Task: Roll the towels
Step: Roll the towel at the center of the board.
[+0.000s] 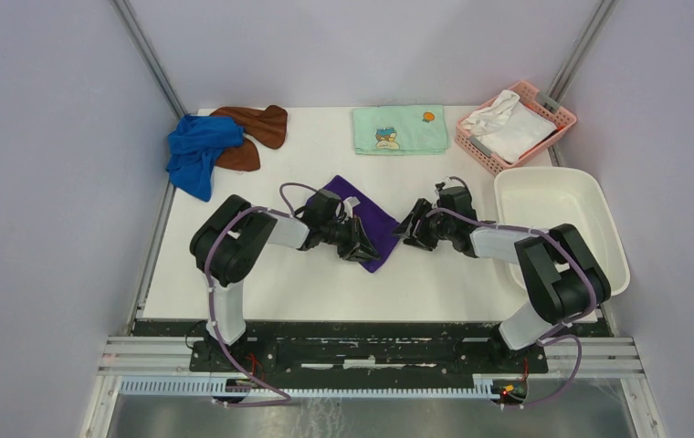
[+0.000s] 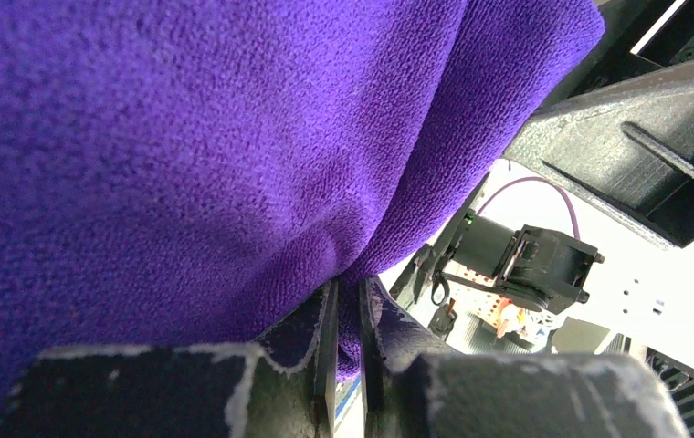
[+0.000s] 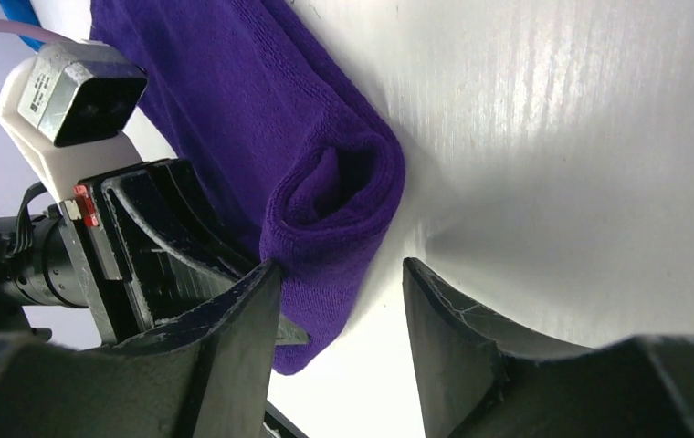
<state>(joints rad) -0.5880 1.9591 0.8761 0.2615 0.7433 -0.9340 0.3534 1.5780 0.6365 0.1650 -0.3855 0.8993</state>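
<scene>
The dark purple towel (image 1: 370, 219) lies at the table's middle, one edge folded over into a loose roll (image 3: 339, 196). My left gripper (image 1: 359, 245) is shut on a pinch of the purple towel (image 2: 188, 155), cloth squeezed between its fingertips (image 2: 348, 315). My right gripper (image 1: 407, 228) stands open beside the roll's end; its left finger (image 3: 234, 319) touches the cloth and nothing is gripped (image 3: 343, 274). The royal blue towel (image 1: 195, 151) and the rust-brown towel (image 1: 257, 132) lie crumpled together at the far left.
A pale green cartoon-print towel (image 1: 400, 129) lies flat at the back. A pink basket (image 1: 553, 114) holding white cloth (image 1: 508, 126) stands at the back right. A white tub (image 1: 599, 214) sits on the right, close to my right arm.
</scene>
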